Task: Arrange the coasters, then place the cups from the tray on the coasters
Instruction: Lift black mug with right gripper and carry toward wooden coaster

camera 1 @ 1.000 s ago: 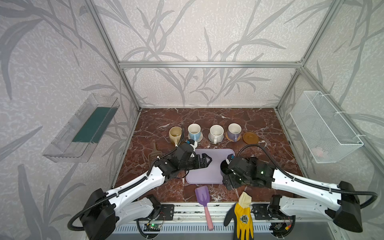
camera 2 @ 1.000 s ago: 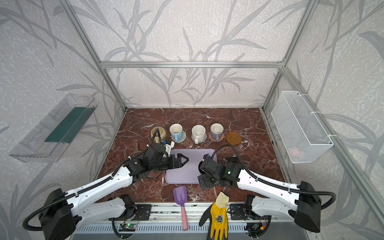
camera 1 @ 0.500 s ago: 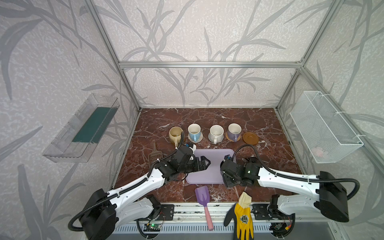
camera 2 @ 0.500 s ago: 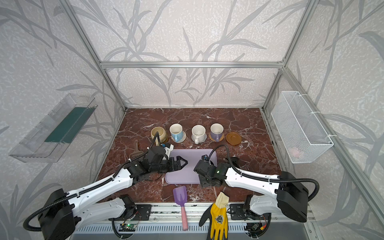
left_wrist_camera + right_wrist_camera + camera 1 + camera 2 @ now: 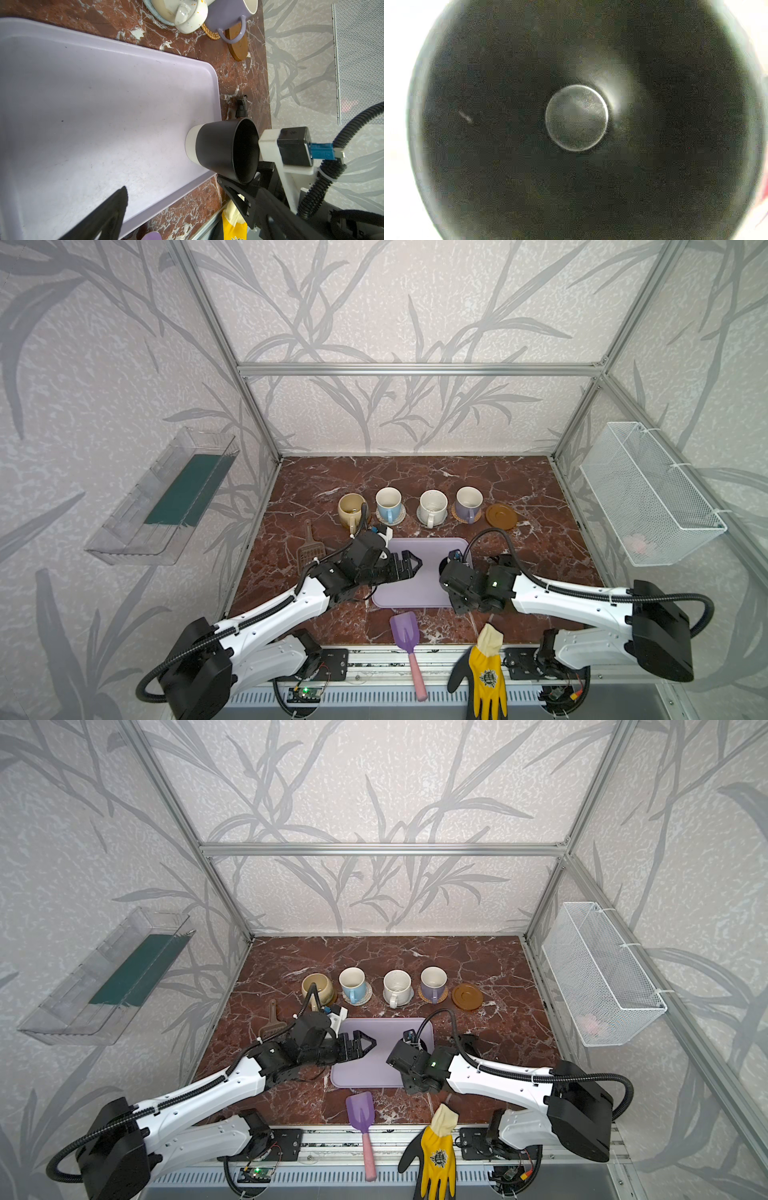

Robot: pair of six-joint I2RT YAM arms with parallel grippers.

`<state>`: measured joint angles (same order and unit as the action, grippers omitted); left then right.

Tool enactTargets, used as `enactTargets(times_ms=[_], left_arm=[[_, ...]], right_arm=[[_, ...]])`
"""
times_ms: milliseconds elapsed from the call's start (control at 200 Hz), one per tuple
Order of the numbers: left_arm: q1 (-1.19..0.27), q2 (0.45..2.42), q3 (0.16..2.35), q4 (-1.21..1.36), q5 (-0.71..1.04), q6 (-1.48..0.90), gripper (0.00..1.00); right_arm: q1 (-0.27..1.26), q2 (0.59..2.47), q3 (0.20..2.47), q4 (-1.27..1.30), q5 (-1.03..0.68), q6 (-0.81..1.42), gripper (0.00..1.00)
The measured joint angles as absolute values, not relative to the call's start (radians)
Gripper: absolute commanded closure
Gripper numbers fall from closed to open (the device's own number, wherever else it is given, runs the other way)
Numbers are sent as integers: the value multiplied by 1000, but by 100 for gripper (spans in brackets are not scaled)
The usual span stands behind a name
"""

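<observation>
Black cup [image 5: 218, 145] stands at right near corner of tray [image 5: 415, 593], directly under right gripper [image 5: 453, 576]; whether that gripper has closed on it cannot be told. Bare coaster [image 5: 501, 516] lies far-right of it. Left gripper [image 5: 409, 564], jaws wide, hovers over tray's left.

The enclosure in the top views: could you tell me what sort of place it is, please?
Most likely a robot test cell staged as a home tabletop: an aluminium frame with wallpapered panels, two robot arms mounted at the front edge, and mugs on coasters on a marble-pattern surface.
</observation>
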<state>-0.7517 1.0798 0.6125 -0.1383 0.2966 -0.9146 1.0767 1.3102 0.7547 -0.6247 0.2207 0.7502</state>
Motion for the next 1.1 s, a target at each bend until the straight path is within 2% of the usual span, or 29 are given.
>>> enactTargets(times_ms=[200,260,425,500,575,1100], left_arm=[[-752,1059,605,-126,294,-918,2],[-752,1057,605,-126,294,-918,2],[-752,1056,604,-118,297,-921,2],[-752,1056,604,-117,299,-920,2],[-752,1057,605,-116,303,-920,3],[-752,1127,640,3,329,-935,3]], right_arm=[[1078,1310,755,-625,232,738,75],[1079,1310,755,-625,235,735,88],[1080,1307,754,-624,247,728,90],[1080,1305,754,-624,247,728,97],[1081,1294,749,-625,247,728,100],[1082,1162,746,-669,323,724,100]])
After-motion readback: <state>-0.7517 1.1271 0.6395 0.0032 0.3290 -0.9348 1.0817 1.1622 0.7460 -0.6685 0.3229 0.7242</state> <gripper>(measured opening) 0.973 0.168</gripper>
